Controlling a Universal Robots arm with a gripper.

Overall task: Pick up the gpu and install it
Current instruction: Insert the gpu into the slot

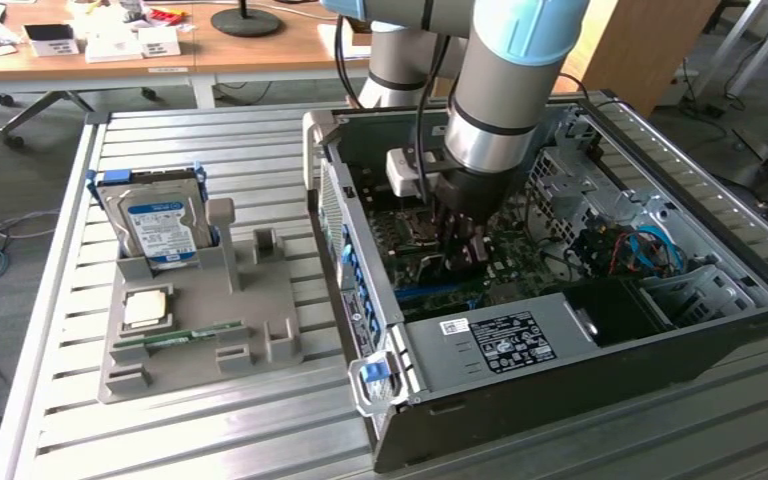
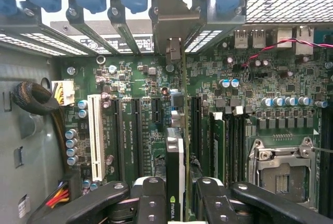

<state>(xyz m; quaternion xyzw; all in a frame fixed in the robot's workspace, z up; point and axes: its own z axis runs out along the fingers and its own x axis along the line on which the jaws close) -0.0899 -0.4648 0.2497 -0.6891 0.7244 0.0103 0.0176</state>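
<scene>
The gripper (image 2: 177, 195) pinches one gpu (image 2: 175, 166) on edge between its two fingers (image 2: 151, 198), inside the open computer case (image 1: 704, 330) above the motherboard (image 2: 130, 104). The card's long axis runs toward the rear slots, bracket (image 2: 171, 21) end there. On the gray tray (image 1: 197, 300) stand one hard drive (image 1: 160, 225), one CPU (image 1: 144, 308), one RAM stick (image 1: 177, 335)

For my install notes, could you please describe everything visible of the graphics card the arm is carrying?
The thin dark circuit card with a silver metal bracket, the gpu, stands on edge, seen edge-on, between the black gripper fingers, which are closed on it. A green logo marks its near edge. Its bracket reaches toward the case's rear slot openings. It sits over the green motherboard, lined up with the expansion slots; whether it is seated cannot be told.
</scene>
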